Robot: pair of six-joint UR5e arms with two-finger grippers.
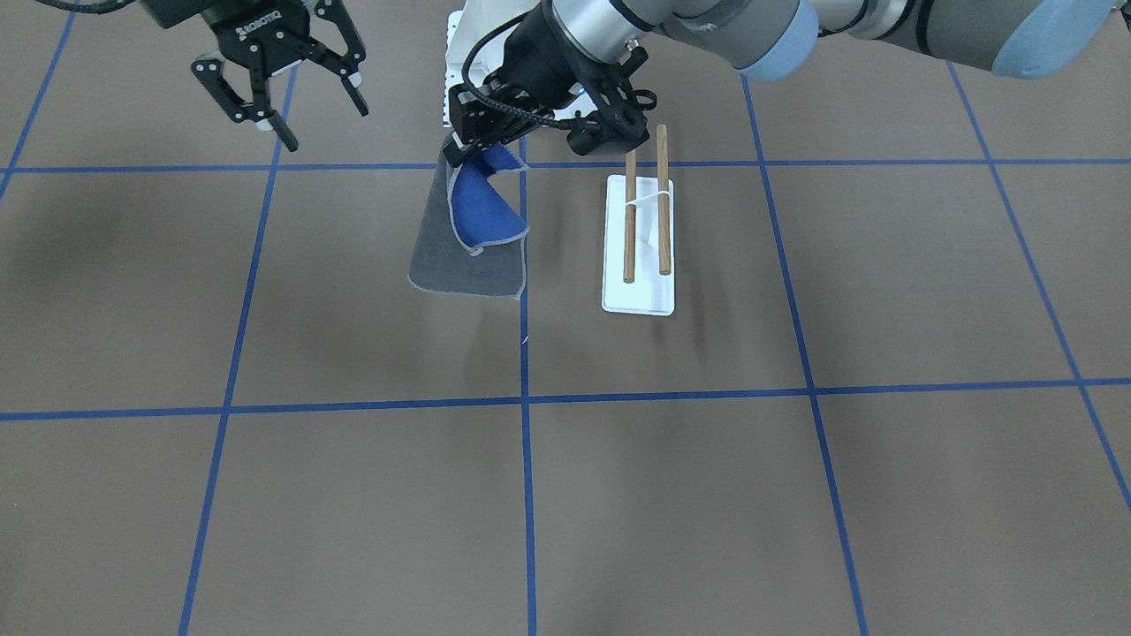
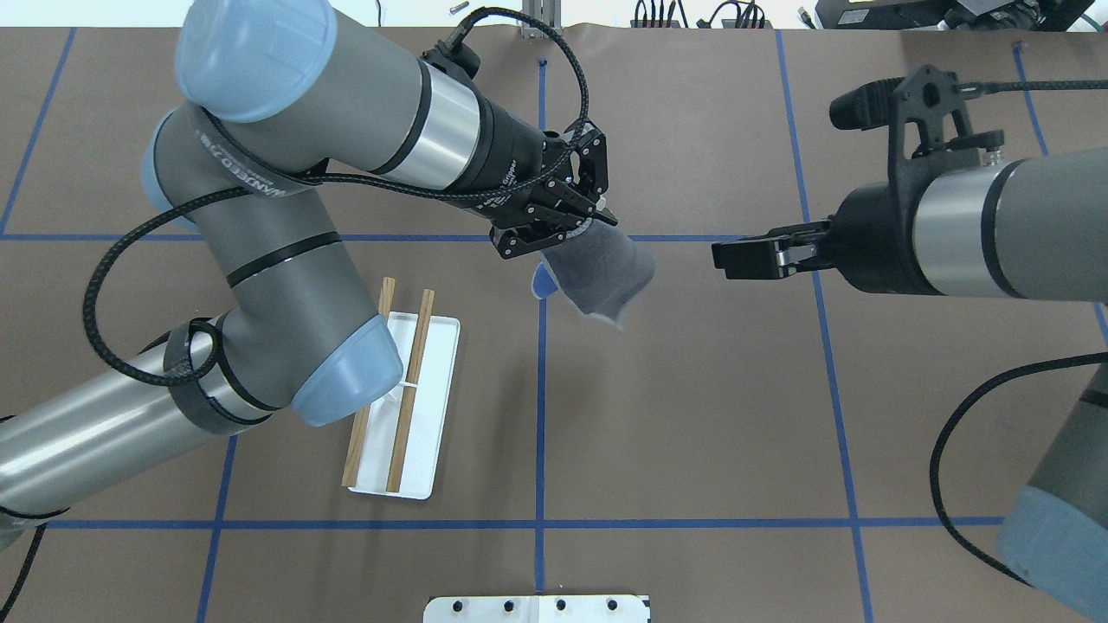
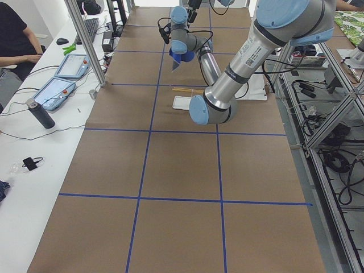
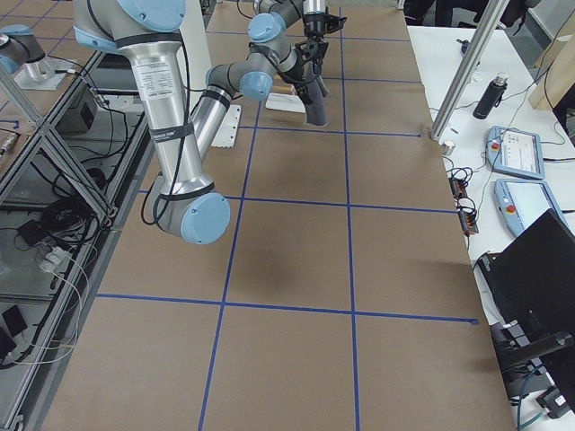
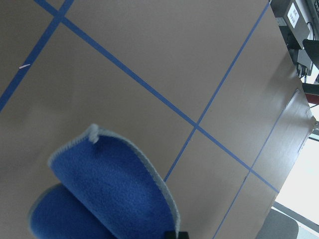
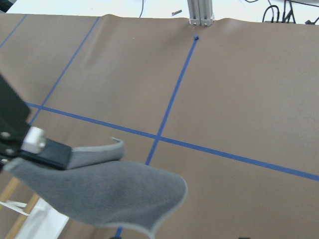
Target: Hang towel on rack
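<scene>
The towel (image 1: 468, 252) hangs in the air from my left gripper (image 1: 461, 155), which is shut on its top corner. It is dark grey with a folded blue side. In the overhead view the towel (image 2: 602, 268) hangs below the left gripper (image 2: 578, 227), to the right of the rack. The rack (image 1: 638, 296) stands on the table, with a white base and two brown dowels (image 1: 630, 221); it also shows in the overhead view (image 2: 433, 407). My right gripper (image 1: 320, 122) is open and empty, held above the table apart from the towel; in the overhead view (image 2: 731, 257) it is to the towel's right.
The large white bolted pedestal (image 2: 537, 608) sits at the robot's edge of the table. Blue tape lines grid the brown table. My left arm's elbow (image 2: 342, 381) hangs over part of the rack. A metal post (image 3: 85, 42) and tablets stand on the operators' side.
</scene>
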